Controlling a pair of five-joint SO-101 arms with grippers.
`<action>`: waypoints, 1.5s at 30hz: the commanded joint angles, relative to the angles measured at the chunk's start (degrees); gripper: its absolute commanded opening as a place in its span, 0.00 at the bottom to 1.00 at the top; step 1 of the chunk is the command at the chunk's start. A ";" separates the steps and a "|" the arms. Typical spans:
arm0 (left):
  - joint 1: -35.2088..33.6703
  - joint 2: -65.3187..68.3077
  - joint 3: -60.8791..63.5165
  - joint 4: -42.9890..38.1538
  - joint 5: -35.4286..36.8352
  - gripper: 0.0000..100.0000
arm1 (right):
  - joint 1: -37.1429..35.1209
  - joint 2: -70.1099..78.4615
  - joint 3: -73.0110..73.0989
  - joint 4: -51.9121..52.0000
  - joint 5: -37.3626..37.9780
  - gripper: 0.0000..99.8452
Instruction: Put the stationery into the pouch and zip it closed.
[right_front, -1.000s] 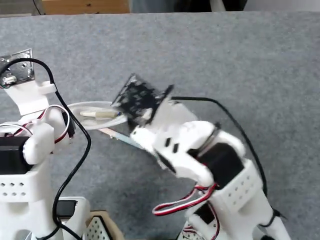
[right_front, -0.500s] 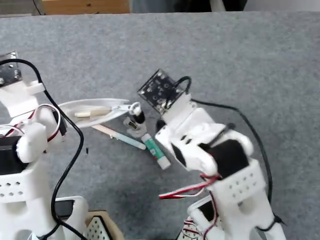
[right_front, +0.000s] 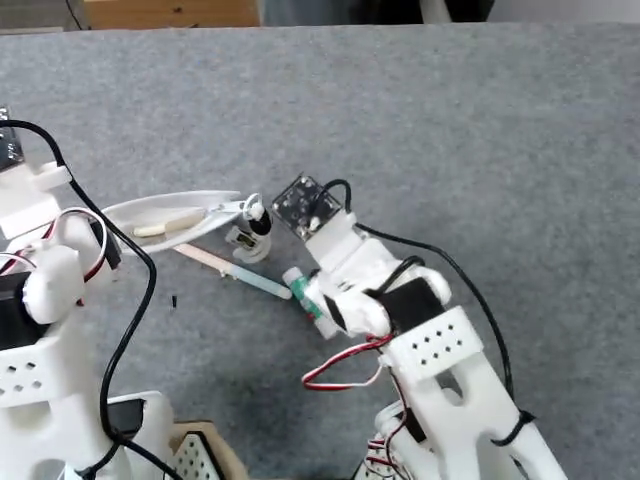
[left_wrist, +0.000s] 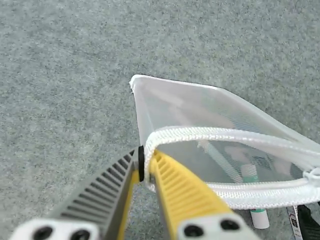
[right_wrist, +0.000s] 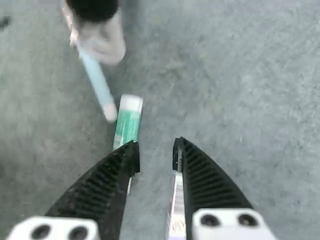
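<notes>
A grey, felt-like table top lies under even light, a wooden board beyond its far edge.

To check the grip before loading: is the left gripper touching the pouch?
Touching. In the left wrist view the left gripper pinches the pouch at its zipper edge.

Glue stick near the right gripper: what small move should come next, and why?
Probably shift the right gripper sideways to centre on the green glue stick, then lower. Its jaws stand open, but the stick lies on the table just outside them. The left gripper holds the mesh pouch open.
</notes>
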 joint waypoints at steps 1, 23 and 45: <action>-0.92 -0.79 -2.07 -0.09 0.53 0.03 | 0.35 6.20 -2.24 -2.99 -2.55 0.13; -0.92 -0.79 -2.07 -0.09 0.53 0.03 | -5.54 43.56 -23.25 -2.55 -10.46 0.13; -0.92 -0.79 -2.07 -0.09 0.44 0.03 | -5.10 57.36 -30.73 -2.99 -9.93 0.03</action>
